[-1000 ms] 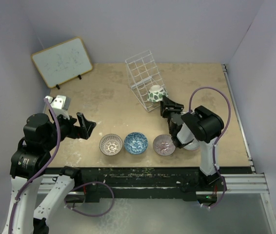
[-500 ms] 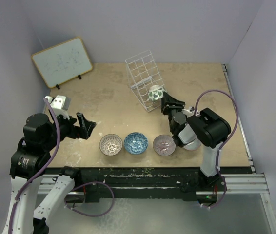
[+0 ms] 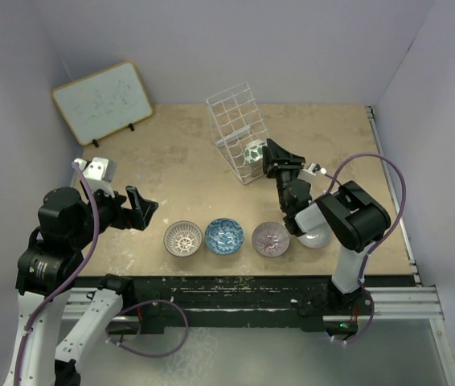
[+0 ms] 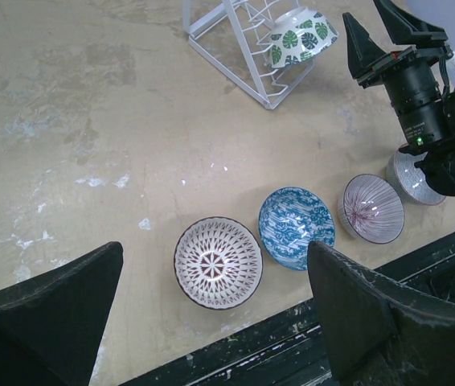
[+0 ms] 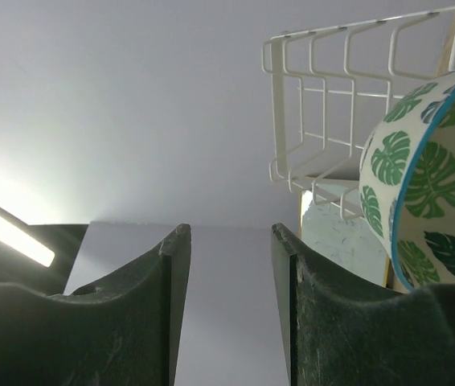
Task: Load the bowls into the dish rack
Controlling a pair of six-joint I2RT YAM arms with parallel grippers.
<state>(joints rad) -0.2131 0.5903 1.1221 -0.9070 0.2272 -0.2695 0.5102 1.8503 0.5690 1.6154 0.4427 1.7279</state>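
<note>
Left pincer: hovering over the left side of the desk, spread wide, gripping nothing.
Waiting bowls: sitting upright in a row along the near edge, from left to right the brown-and-white bowl, blue bowl, mauve bowl and pale bowl, the last partly hidden under the right arm.
Right pincer: hanging just beside the dish rack, fingers standing partly apart with nothing between them.
Green-and-white bowl: leaning on its side in the rack's base, off to one side of the right pincer's fingers.
Turning point: the four waiting bowls are lying nearward of the right pincer. The pale bowl is sitting closest to that arm and the brown-and-white bowl closest to the left pincer. With the rack on the right arm's side, that arm is looking better placed for the next load.
Whiteboard: leaning at the far left, well apart from everything.
</note>
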